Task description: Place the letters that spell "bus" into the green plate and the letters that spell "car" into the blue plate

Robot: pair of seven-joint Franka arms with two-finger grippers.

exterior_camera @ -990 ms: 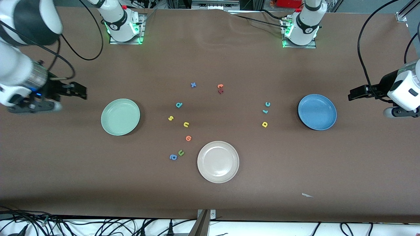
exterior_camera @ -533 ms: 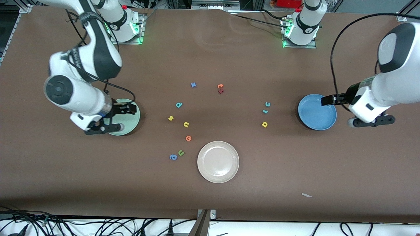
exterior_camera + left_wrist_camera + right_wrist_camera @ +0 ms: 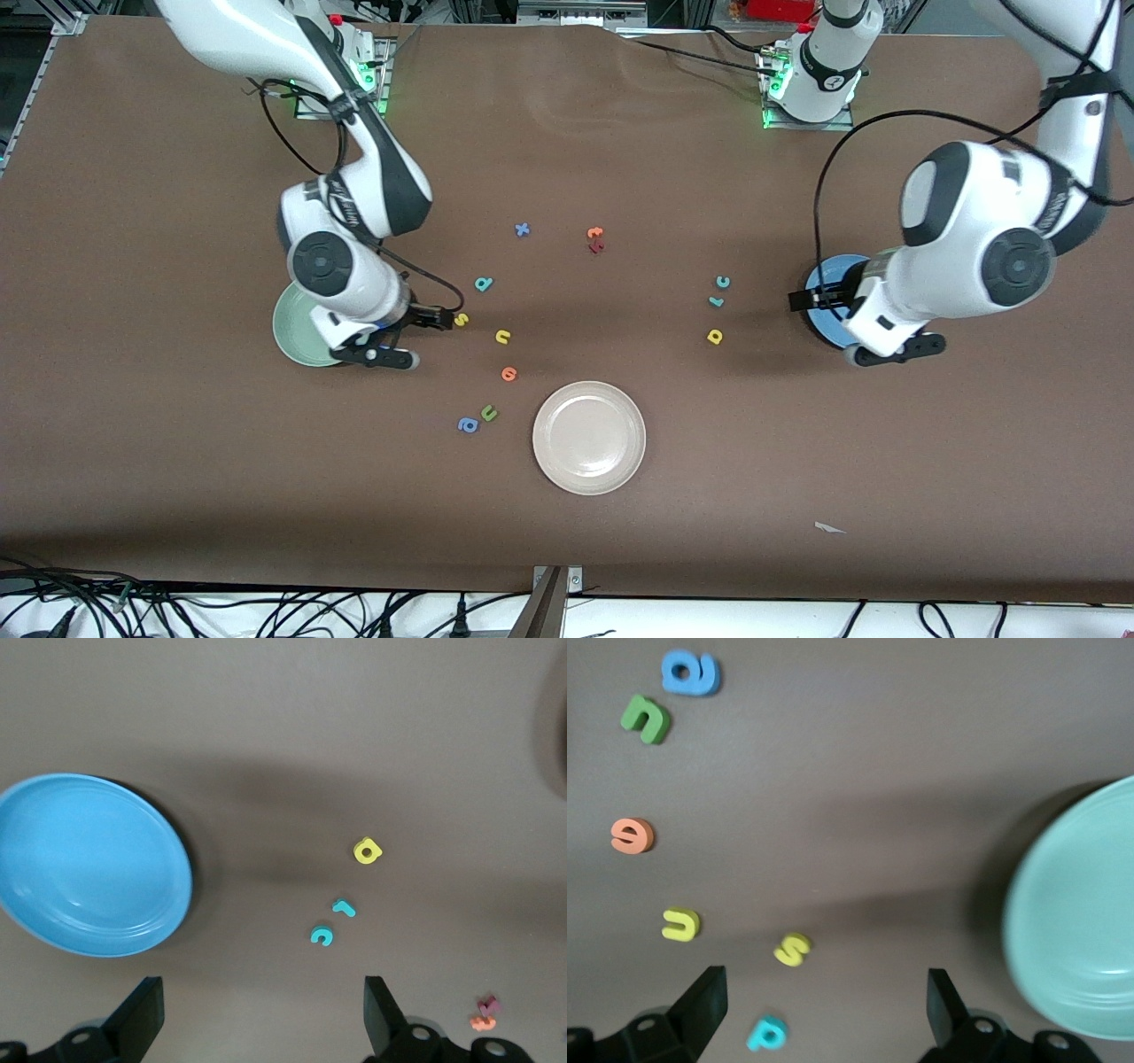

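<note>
I see both pincers released, nothing held. Right pincer (image 3: 440,318) hangs over desk (image 3: 177,461) betw. green plate (image 3: 297,341) & yellow s (image 3: 461,319); teal p (image 3: 483,283) and yellow u (image 3: 502,336) lie near the s. Left pincer (image 3: 811,299) is over edge of blue plate (image 3: 828,330); teal c (image 3: 723,282), pale-teal r (image 3: 716,301), yellow a (image 3: 714,336) sit on desk toward the middle. Both plates w/o letters.

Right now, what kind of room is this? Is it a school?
More likely a robot lab than a school, I think. Two white robot arms are bolted to a big brown table, loose cables trail along its edge, and tiny foam letters like the yellow "s" lie between plastic plates like the cream-white plate.
</note>
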